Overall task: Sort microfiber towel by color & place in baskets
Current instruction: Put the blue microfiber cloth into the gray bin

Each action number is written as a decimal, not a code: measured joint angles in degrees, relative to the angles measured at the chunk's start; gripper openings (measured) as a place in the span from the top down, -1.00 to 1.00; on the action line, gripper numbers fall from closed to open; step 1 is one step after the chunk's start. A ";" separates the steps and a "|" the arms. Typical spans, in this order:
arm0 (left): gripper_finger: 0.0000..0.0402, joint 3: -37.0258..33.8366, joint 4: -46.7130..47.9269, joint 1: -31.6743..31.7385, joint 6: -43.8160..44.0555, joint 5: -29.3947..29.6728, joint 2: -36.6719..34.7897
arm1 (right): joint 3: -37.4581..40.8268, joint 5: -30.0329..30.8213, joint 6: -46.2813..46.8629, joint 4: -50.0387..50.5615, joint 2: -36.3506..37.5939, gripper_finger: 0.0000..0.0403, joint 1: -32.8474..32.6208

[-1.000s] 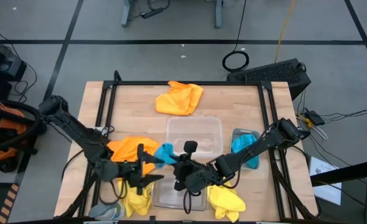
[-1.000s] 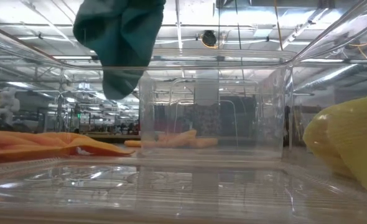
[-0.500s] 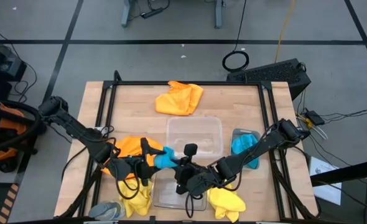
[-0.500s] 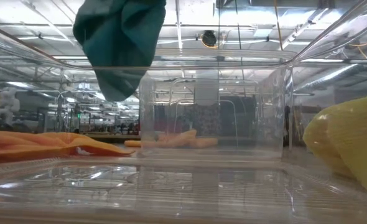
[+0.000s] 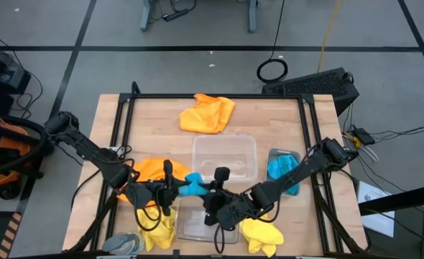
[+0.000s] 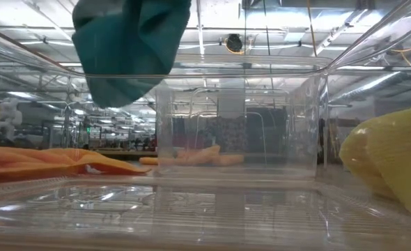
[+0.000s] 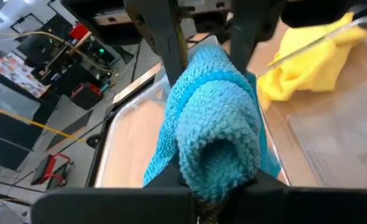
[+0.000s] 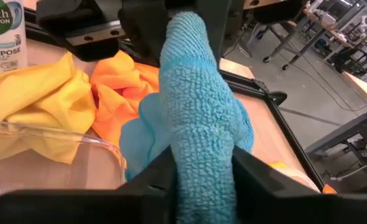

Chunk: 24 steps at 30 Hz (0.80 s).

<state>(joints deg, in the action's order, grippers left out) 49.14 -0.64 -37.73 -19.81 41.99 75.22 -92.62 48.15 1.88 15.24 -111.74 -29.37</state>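
Blue towel [image 5: 192,183] | between pincers | left pincer [image 5: 174,188] clamps it | right pincer [image 5: 209,191] grips too

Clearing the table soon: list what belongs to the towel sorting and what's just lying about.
Job: lifted blue towel, second blue towel, orange towels, yellow towels, three clear baskets.
Lying about: cleaner bottle, cable coil on the floor.

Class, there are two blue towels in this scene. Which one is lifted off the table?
The blue towel stretched between the left gripper and right gripper, near the table's front. The other blue towel lies by the right edge.
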 joint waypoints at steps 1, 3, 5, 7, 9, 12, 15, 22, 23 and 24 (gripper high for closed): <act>0.90 0.40 -0.03 -0.11 0.00 -0.12 0.00 | -0.02 0.15 0.02 -0.05 0.01 0.35 -0.24; 0.85 0.98 -0.25 -0.65 0.00 -0.24 0.00 | -0.04 0.30 0.18 -0.07 0.02 0.21 -0.85; 0.84 1.41 -0.28 -1.43 -0.03 -0.42 0.00 | -0.04 0.58 0.49 0.20 0.15 0.09 -1.61; 0.85 1.76 -0.52 -2.29 -0.04 -0.44 -0.01 | -0.04 1.50 1.71 1.23 0.32 -0.01 -2.42; 0.89 2.06 -0.65 -3.29 -0.02 -0.42 -0.15 | -0.04 1.57 3.55 2.87 0.44 -0.08 -3.12; 0.90 2.37 -1.83 -4.66 -0.04 -0.36 -0.70 | -0.04 1.42 5.84 6.29 0.42 -0.13 -3.93; 0.89 2.41 -3.72 -5.30 0.00 0.06 -1.67 | -0.04 1.40 8.38 8.00 0.44 -0.14 -4.54; 0.89 2.41 -10.46 -6.30 -0.04 0.14 -2.10 | -0.04 1.20 9.47 8.08 0.11 -0.03 -6.10; 0.89 2.41 -11.66 -6.29 -0.05 0.16 -2.10 | -0.04 0.89 9.45 8.10 -0.13 0.00 -6.11; 0.89 2.41 -12.67 -6.24 -0.02 0.17 -2.10 | -0.04 0.59 9.48 7.95 -0.54 0.03 -6.05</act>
<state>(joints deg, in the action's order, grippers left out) 51.55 -13.31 -43.97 -19.84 42.16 73.12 -92.66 48.74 11.35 23.18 -112.28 -35.42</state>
